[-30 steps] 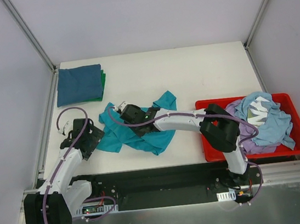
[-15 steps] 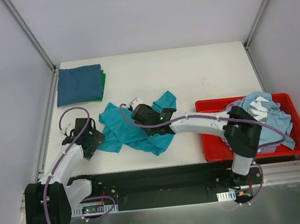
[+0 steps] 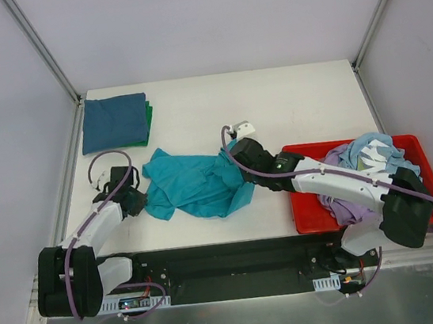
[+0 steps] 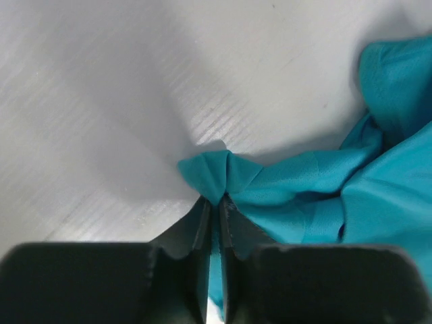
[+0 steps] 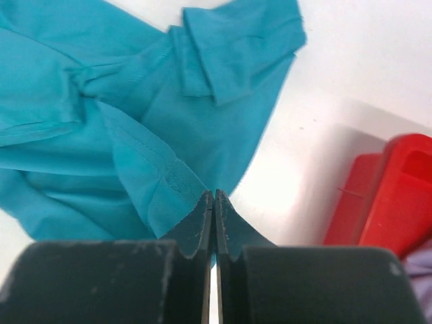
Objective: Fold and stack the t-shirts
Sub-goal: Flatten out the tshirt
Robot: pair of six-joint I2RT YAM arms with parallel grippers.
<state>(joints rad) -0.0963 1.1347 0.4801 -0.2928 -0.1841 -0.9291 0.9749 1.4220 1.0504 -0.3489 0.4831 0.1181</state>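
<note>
A teal t-shirt lies crumpled on the white table between my two arms. My left gripper is shut on a bunched corner of its left edge; in the left wrist view the cloth puckers right at the closed tips of that gripper. My right gripper is shut on the shirt's right side. The right wrist view shows a hemmed fold of the shirt pinched at the closed tips of the right gripper. A folded stack, blue over green, sits at the back left.
A red bin at the right front holds crumpled light blue and purple shirts; its corner shows close to my right gripper. Metal frame posts stand at the table's back corners.
My left gripper closed on the shirt's left edge. My right gripper travelled from the shirt's middle to its right side and rose.
</note>
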